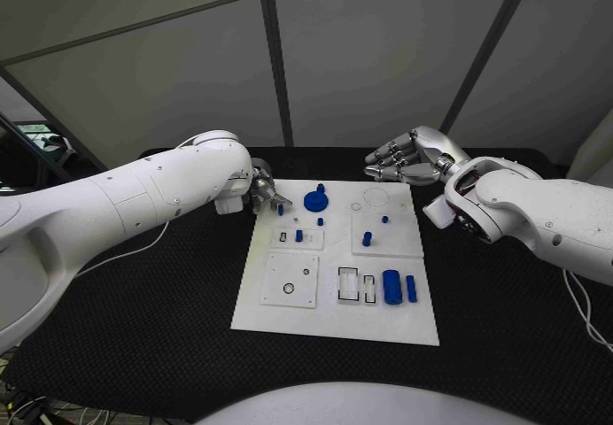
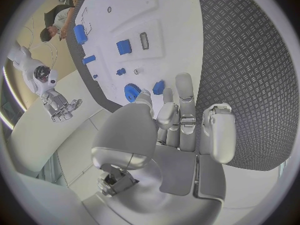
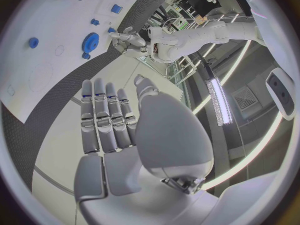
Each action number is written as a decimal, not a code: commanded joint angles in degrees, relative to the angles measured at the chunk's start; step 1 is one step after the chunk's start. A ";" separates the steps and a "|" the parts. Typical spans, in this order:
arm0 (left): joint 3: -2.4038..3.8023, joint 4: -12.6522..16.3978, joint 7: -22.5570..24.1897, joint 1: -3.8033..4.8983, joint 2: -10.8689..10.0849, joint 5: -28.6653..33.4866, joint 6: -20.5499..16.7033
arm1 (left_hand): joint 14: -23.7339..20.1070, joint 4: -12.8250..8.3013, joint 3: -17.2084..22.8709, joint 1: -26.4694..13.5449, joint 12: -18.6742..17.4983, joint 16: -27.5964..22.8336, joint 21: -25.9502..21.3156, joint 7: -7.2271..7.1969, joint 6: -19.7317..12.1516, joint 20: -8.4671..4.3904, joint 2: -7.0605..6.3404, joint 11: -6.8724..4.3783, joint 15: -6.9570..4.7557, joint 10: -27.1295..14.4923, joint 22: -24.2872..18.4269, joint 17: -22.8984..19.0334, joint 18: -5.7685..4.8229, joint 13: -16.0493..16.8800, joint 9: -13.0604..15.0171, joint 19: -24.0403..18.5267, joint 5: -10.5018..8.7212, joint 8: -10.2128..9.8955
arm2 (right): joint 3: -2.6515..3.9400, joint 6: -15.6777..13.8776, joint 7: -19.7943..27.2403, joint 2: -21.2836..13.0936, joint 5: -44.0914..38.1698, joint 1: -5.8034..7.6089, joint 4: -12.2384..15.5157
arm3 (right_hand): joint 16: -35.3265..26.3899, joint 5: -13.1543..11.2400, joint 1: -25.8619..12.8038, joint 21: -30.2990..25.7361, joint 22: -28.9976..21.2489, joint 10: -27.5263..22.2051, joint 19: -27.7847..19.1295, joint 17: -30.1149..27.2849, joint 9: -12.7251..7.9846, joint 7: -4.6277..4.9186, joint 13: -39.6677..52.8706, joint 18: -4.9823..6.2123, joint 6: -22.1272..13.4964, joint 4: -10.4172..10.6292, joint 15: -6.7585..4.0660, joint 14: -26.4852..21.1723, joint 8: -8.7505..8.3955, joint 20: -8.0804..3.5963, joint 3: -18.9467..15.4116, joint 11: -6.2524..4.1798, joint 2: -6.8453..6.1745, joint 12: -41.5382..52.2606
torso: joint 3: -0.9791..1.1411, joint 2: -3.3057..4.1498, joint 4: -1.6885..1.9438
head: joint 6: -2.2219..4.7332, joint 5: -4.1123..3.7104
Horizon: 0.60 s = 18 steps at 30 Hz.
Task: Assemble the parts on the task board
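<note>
A: The white rectangular task board (image 1: pixel 335 266) lies in the middle of the head view on the black textured table (image 1: pixel 141 301), its small blue parts scattered over it: a blue gear-shaped disc (image 1: pixel 315 200) near the upper left corner of the board, a blue capsule-shaped block (image 1: pixel 392 286) at lower right, a short blue peg (image 1: pixel 367 238) between them.

B: And the hands there?

A: The left hand (image 1: pixel 265 195) sits at the board's upper left edge, fingers pointing down, just beside the disc. The right hand (image 1: pixel 407 158) hovers above the board's upper right corner, fingers loosely curled, holding nothing that I can see.

B: The left wrist view?

A: The left hand (image 2: pixel 181 120) has its fingers partly bent, one set apart from the others, tips reaching toward the disc (image 2: pixel 131 92) and a small blue piece (image 2: pixel 159 87) next to it. Whether a fingertip touches either, I cannot tell; nothing is gripped.

B: Right wrist view?

A: The right hand (image 3: pixel 109 117) is flat, fingers extended side by side, empty, well apart from the board (image 3: pixel 37 60) at upper left.

B: So which step?

A: I judge the left hand is approaching a pick of the small blue piece next to the disc. Next it needs fingers and thumb closed around that piece.
</note>
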 commanded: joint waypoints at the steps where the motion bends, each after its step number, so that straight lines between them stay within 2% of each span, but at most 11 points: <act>1: 0.02 -0.44 0.08 0.00 0.27 -0.22 0.29 | -0.38 -0.16 0.06 0.65 -0.23 -0.26 -0.34 0.11 -0.39 0.12 0.11 0.01 0.16 -0.44 4.85 0.07 -0.35 -0.06 -0.09 0.35 0.24 -0.20 | 0.03 0.30 0.21 0.09 0.17 0.09 0.03 | -0.16 0.32 0.11 -0.35 -0.12 -0.30 -0.09 -0.11 -0.04 0.20 -0.06 0.15 -0.23 -0.09 0.03 -0.46 0.03 0.41 -0.17 0.02 0.59 -0.31 | -0.01 -0.03 0.01 | -0.13 -0.02; 8: 0.03 -0.88 -0.20 -0.10 0.56 0.45 0.74 | -0.43 -0.12 0.05 0.68 -0.31 -0.43 -0.42 0.14 -0.41 0.13 0.16 0.03 0.17 -0.54 4.75 0.00 -0.32 -0.21 -0.10 0.29 0.22 -0.25 | 0.03 0.33 0.14 0.14 0.17 0.10 0.02 | -0.16 0.36 0.09 -0.37 -0.13 -0.30 -0.08 -0.14 -0.04 0.20 -0.06 0.15 -0.23 -0.08 0.03 -0.46 0.03 0.42 -0.17 0.02 0.63 -0.30 | 0.02 -0.06 0.10 | -0.26 -0.08; 13: 0.03 -0.92 -0.27 -0.13 0.53 0.58 0.92 | -0.46 -0.16 0.09 0.85 -0.32 -0.45 -0.46 0.14 -0.39 0.15 0.24 0.04 0.19 -0.56 4.72 0.05 -0.31 -0.20 -0.10 0.25 0.23 -0.29 | 0.03 0.37 0.12 0.16 0.17 0.10 0.01 | -0.16 0.36 0.09 -0.37 -0.13 -0.30 -0.08 -0.14 -0.04 0.20 -0.06 0.15 -0.23 -0.08 0.03 -0.46 0.03 0.42 -0.17 0.02 0.63 -0.30 | 0.01 -0.07 0.03 | -0.33 -0.01; 18: 0.03 -0.93 -0.18 -0.14 0.41 1.83 1.19 | -0.52 -0.73 1.37 3.23 -0.28 -0.33 -0.47 -0.05 -0.08 0.20 1.74 -0.09 0.15 -0.48 4.84 0.57 -0.30 0.00 -0.05 0.21 0.37 -0.48 | 0.03 0.41 0.12 0.16 0.17 0.10 -0.03 | -0.15 0.41 0.07 -0.40 -0.14 -0.30 -0.07 -0.16 -0.04 0.20 -0.06 0.15 -0.23 -0.07 0.04 -0.46 0.04 0.42 -0.17 0.02 0.66 -0.30 | -0.01 -0.08 0.04 | -0.38 -0.02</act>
